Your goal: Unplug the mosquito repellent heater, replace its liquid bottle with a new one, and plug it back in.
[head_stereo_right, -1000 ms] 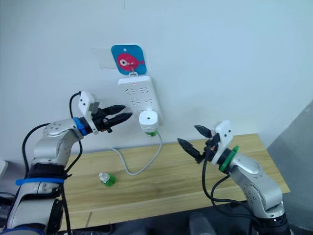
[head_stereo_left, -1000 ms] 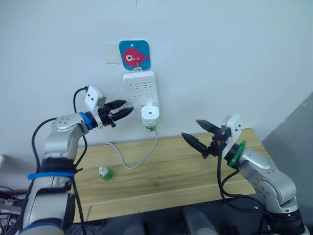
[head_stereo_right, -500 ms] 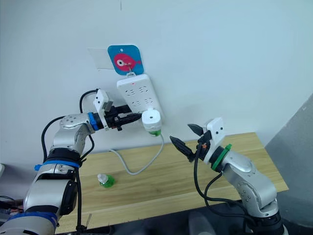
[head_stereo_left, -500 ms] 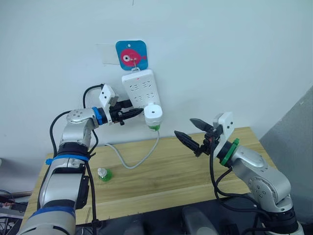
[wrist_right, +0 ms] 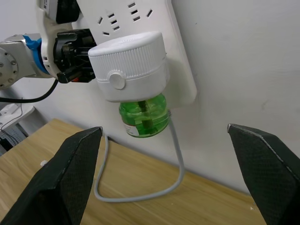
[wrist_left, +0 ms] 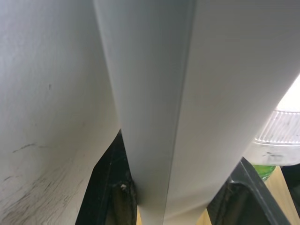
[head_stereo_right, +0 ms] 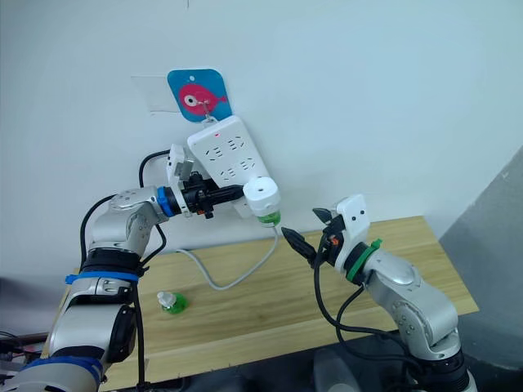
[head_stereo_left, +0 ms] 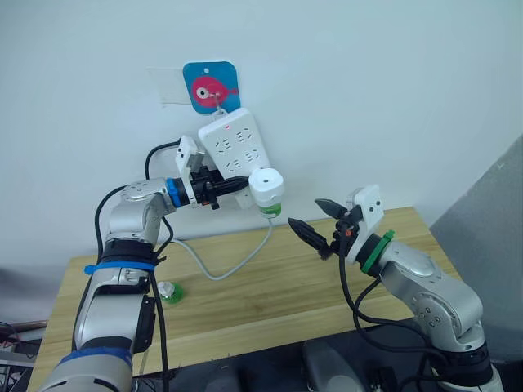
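Just ahead of the right gripper (head_stereo_left: pixel 317 225), out over the wooden table (head_stereo_left: pixel 278 294), sits the target: the mosquito repellent heater (wrist_right: pixel 129 72), plugged into the lower end of the power strip (head_stereo_left: pixel 232 149) with its green liquid bottle (wrist_right: pixel 143 116) hanging under it. That right gripper is spread wide, holding nothing, and in its wrist view the two fingers frame the heater on either side, apart from it. That reads as a line-up for the pull, with the jaws wide enough to take the round white body.

Across from it, the left gripper (head_stereo_left: pixel 233 184) is on the strip's edge, just beside the heater, on the side away from the right gripper. Its fingers (wrist_left: pixel 107 183) straddle the strip's white body, clamped onto it as best I can judge. The strip hangs tilted from a hook on the fish-picture plaque (head_stereo_left: pixel 211 86), so it would swing freely; bracing it looks like the reason for that hold, giving the other arm something firm to pull against.

Below the left arm, a spare green bottle (head_stereo_left: pixel 170 291) stands on the table, well apart from both grippers, presumably the replacement. The strip's grey cable (head_stereo_left: pixel 233 264) loops down across the wood. Behind everything, a plain white wall (head_stereo_left: pixel 392 98)
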Motion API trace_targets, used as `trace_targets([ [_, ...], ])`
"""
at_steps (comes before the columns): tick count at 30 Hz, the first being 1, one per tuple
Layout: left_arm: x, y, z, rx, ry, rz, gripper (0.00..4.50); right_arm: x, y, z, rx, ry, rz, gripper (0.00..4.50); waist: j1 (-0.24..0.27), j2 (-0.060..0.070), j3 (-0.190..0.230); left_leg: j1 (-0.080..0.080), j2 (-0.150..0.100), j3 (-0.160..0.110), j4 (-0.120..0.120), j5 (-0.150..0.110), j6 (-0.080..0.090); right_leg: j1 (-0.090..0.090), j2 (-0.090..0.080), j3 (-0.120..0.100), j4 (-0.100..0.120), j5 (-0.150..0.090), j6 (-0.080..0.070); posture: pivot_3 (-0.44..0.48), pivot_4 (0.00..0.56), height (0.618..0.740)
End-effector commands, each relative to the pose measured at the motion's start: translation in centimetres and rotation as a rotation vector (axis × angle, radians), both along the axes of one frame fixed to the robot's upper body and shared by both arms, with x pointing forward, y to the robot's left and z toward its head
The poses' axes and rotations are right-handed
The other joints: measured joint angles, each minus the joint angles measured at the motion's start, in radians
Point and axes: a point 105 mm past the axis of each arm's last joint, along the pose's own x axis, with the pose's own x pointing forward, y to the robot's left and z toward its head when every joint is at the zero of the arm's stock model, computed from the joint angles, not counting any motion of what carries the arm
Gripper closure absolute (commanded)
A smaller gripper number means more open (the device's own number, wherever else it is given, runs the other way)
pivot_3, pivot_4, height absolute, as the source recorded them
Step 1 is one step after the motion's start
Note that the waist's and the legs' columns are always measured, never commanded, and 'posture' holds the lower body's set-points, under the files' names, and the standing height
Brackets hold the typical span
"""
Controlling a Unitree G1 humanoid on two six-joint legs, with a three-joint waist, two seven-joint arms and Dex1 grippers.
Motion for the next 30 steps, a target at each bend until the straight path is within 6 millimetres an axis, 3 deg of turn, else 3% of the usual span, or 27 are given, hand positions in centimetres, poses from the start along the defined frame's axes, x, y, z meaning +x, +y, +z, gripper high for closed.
trace_targets([
  [1,0.0,-0.1,0.6,-0.006,-0.021,0.007,3.16,0.0,1.0,2.5,0.019,-0.067,-0.011,0.0,-0.002,0.001,0.002,0.0,0.0,0.0,0.0,0.0,0.0,0.0,0.0,0.0,0.0,0.0,0.0,-0.347,0.182,0.74],
  [10,0.2,-0.8,0.2,-0.017,-0.018,0.019,3.16,1.2,3.9,4.5,-0.038,-0.099,-0.032,0.0,-0.001,0.003,0.008,0.0,0.0,-0.001,0.0,0.0,0.0,0.0,-0.002,-0.001,0.0,0.0,0.0,-0.353,0.192,0.74],
  [20,-0.2,-0.6,-0.4,-0.002,-0.024,0.032,3.16,3.1,5.3,3.7,-0.13,-0.115,-0.093,0.0,-0.006,0.003,0.008,0.0,0.0,-0.001,0.0,0.0,0.0,0.0,-0.004,0.0,0.0,0.0,0.0,-0.337,0.188,0.74],
  [30,-0.3,-0.3,-0.6,-0.002,-0.029,0.048,3.16,3.7,7.1,3.8,-0.116,-0.133,-0.056,0.0,-0.01,0.004,0.008,0.0,0.0,-0.001,0.0,0.0,0.0,0.0,-0.004,0.0,0.0,0.0,0.0,-0.325,0.184,0.74],
])
